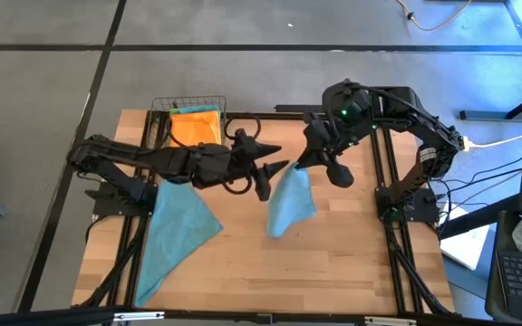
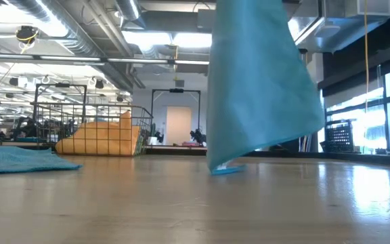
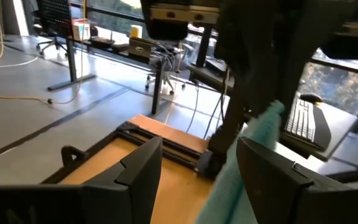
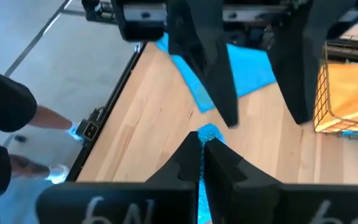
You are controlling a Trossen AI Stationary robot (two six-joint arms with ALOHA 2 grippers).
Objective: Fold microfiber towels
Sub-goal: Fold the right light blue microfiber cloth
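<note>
Teal towel (image 1: 290, 203) hangs limp from right tool (image 1: 303, 166).

Hanging teal towel (image 2: 259, 81) cut off by low view's top edge; basket (image 1: 188, 113) contents partly hidden.

From my right gripper (image 1: 304, 164) one towel (image 1: 290, 201) hangs over the worktop's (image 1: 333, 263) middle, my left gripper (image 1: 273, 172) just beside it, another towel (image 1: 175, 226) lying toward the left edge, the basket (image 1: 190, 112) at the back.
</note>
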